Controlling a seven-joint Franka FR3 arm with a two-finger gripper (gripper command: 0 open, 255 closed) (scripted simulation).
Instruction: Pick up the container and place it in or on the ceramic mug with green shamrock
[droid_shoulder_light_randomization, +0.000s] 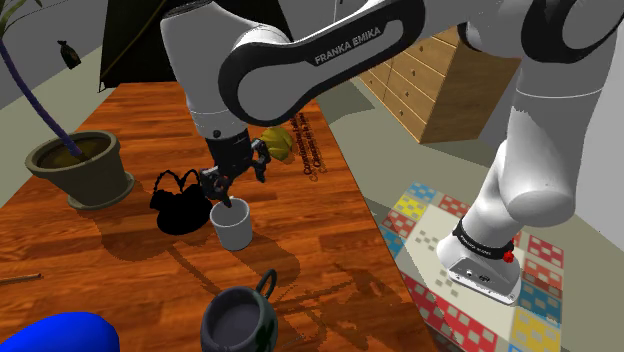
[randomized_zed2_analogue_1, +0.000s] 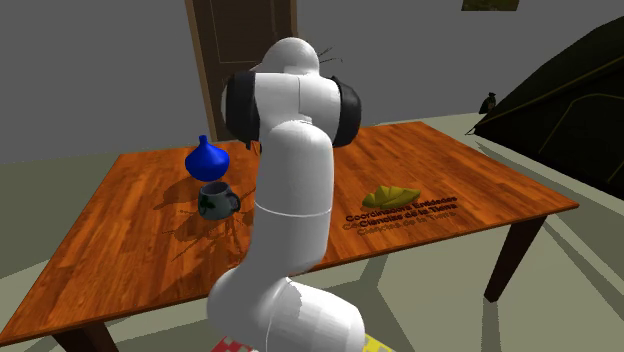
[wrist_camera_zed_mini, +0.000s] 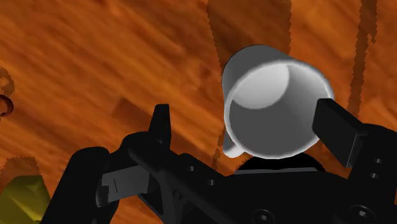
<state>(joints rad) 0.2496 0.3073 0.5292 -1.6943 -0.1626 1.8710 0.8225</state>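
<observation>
A white robot arm reaches over a wooden table (droid_shoulder_light_randomization: 330, 250). Its black gripper (droid_shoulder_light_randomization: 223, 193) hangs just above the container (droid_shoulder_light_randomization: 232, 228), a plain white cup standing upright near the table's middle.

In the wrist view the gripper (wrist_camera_zed_mini: 245, 118) has its fingers spread. The container (wrist_camera_zed_mini: 270, 108) sits off-centre between them, close against one finger (wrist_camera_zed_mini: 340, 127) and well apart from the other. Nothing is gripped.

To do this step well, you probably need to shift the hand sideways until the cup's wall lies evenly between the fingers. Then lower straight down and close gently, since a lopsided squeeze could tip the cup.

The shoulder view looks down into the dark mug (droid_shoulder_light_randomization: 238, 318), which stands near the cup toward the table's near edge. That gives you the carrying path. The second exterior view shows the green shamrock on the mug (randomized_zed2_analogue_1: 215, 200) and a blue vase (randomized_zed2_analogue_1: 207, 158) just behind it, which the shoulder view does not make plain.
</observation>
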